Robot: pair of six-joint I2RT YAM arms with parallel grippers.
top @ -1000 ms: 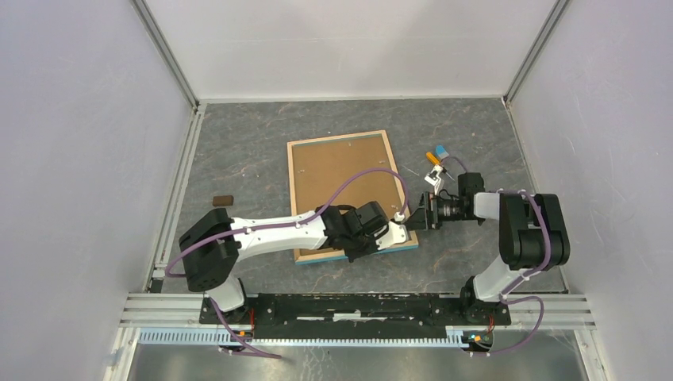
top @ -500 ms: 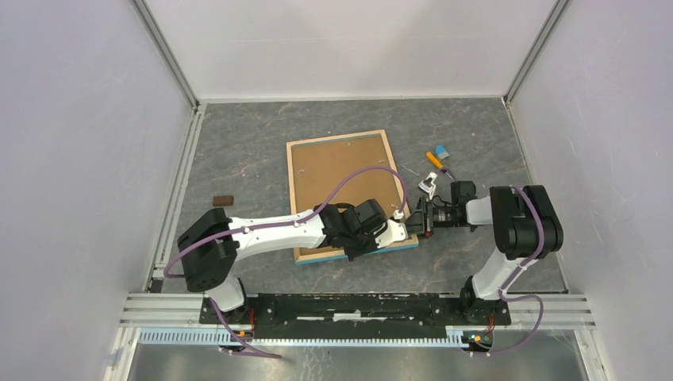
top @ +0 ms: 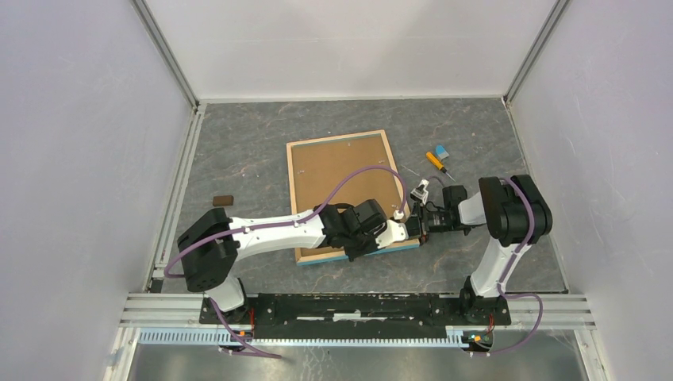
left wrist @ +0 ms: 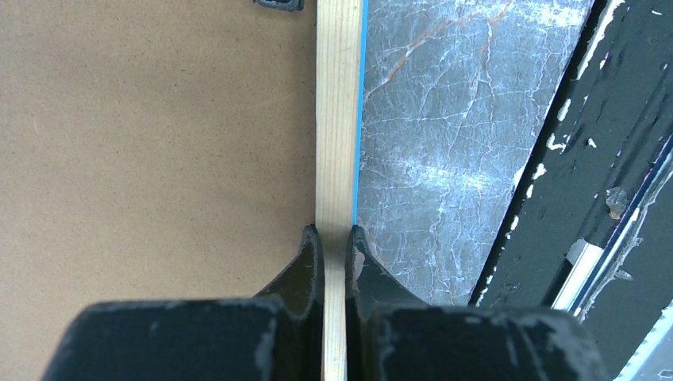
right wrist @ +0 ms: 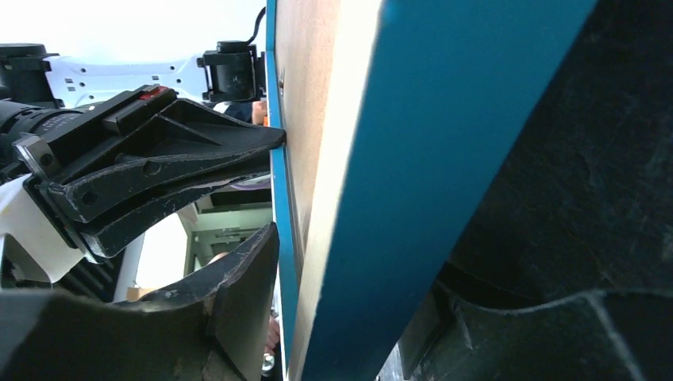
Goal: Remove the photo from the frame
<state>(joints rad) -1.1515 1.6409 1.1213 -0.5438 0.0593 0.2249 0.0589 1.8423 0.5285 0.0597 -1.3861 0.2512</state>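
The frame [top: 337,171] lies back-up at the middle of the grey marbled table [top: 238,159], its brown fibreboard backing [left wrist: 159,159] facing the overhead camera and its long sides running from near to far. The picture side faces the table and cannot be seen. A strip of light wood edging [left wrist: 337,119] runs round the backing, with a thin bright-blue border [left wrist: 363,119] outside it and a small dark tab [left wrist: 278,4] at the board's edge.

The left gripper [left wrist: 335,238] reaches in from the near left, its jaws clamped on the wood edging at about the middle of the frame's near side. The right gripper [right wrist: 357,270] comes in low from the right at the near right corner, one finger on either side of the blue edge; whether they press on it cannot be told.

Right of the frame's far end, apart from it, lie an orange-handled screwdriver [top: 433,161] and a small blue object [top: 441,151]. A small brown block [top: 224,200] sits well to the left.
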